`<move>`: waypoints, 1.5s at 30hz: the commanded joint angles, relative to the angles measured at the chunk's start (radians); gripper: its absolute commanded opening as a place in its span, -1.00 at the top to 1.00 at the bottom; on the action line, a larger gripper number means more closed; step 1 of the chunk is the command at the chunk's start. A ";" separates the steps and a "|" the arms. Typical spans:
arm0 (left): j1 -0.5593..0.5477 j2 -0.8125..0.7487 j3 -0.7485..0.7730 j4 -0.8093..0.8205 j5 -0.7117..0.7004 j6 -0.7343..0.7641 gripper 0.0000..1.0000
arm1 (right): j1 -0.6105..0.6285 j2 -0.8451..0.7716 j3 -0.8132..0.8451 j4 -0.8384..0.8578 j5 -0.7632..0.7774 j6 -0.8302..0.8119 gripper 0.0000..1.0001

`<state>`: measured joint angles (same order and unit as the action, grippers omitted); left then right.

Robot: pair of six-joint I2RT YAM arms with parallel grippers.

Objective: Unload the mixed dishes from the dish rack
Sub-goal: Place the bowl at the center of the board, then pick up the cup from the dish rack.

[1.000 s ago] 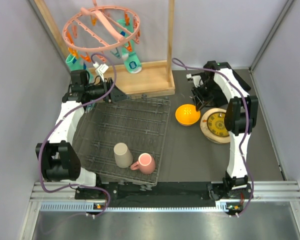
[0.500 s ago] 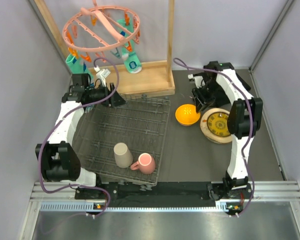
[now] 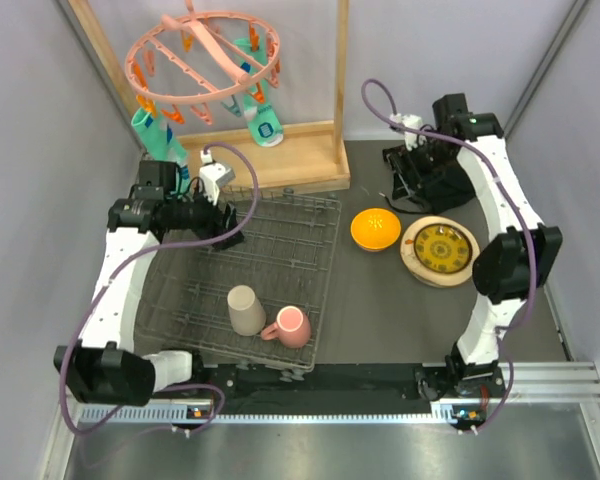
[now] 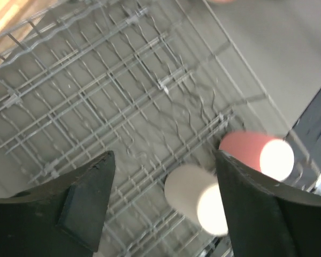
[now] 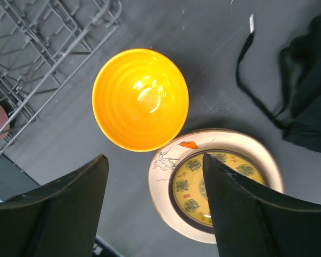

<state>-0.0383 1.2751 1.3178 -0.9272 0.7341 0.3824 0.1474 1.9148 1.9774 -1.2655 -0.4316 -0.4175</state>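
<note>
While the left gripper [image 4: 165, 155] hangs above the dark grey metal wire dish rack [image 4: 123, 96], the left wrist view, which is blurred, shows its 2 black fingers spread wide with nothing between them. 1 plain beige cup [image 4: 195, 195] shows in the gap, nearer the finger on the view's right. 1 pink mug [image 4: 257, 155] sits just beside the cup, partly hidden by that same finger. Both lie on the rack's wires, well below the fingertips.

In the right wrist view the right gripper [image 5: 155, 158] is also spread apart and holds nothing. 1 glossy orange ribbed bowl [image 5: 140, 99] stands upright on the dark tabletop [image 5: 203, 37], directly beyond the gap between the fingers. Just beside the bowl lies 1 cream bird-painted plate [image 5: 163, 166], with 1 small yellow patterned plate [image 5: 219, 184] stacked on it. The finger on the view's right covers part of that stack. A corner of the rack reaches in at the upper left.

From the top external view, the rack fills the left half of the tabletop and reaches its near edge. The cup and mug are in the rack's near right corner, well apart from the left gripper, which is over the far left part. The bowl and the 2 stacked plates rest on the right half, outside the rack, with the right gripper above and toward the far edge. So 2 dishes are in the rack and 3 are on the tabletop. 1 wooden frame [image 3: 315, 165] with 1 round pink peg hanger [image 3: 205, 55] stands along the far edge.
</note>
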 commanded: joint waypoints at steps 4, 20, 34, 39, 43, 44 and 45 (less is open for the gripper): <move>-0.023 -0.183 -0.124 -0.200 -0.085 0.352 -0.80 | -0.005 -0.241 -0.115 0.164 -0.065 0.019 -0.57; -0.204 -0.301 -0.278 -0.246 -0.179 0.342 -0.97 | -0.003 -0.339 -0.268 0.196 -0.087 0.028 -0.74; -0.342 -0.269 -0.365 -0.104 -0.349 0.225 -0.97 | -0.003 -0.375 -0.311 0.190 -0.088 0.022 -0.77; -0.345 -0.241 -0.384 -0.071 -0.364 0.227 -0.97 | -0.003 -0.379 -0.324 0.189 -0.090 0.019 -0.78; -0.350 -0.229 -0.391 -0.061 -0.345 0.227 -0.97 | -0.003 -0.381 -0.331 0.195 -0.087 0.020 -0.78; -0.348 -0.229 -0.391 -0.058 -0.340 0.220 -0.97 | -0.003 -0.379 -0.336 0.196 -0.088 0.020 -0.79; -0.350 -0.226 -0.393 -0.056 -0.337 0.222 -0.97 | -0.003 -0.378 -0.339 0.196 -0.087 0.020 -0.79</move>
<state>-0.3824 1.0409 0.9337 -1.0370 0.3878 0.6117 0.1474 1.5833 1.6489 -1.0912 -0.4995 -0.3908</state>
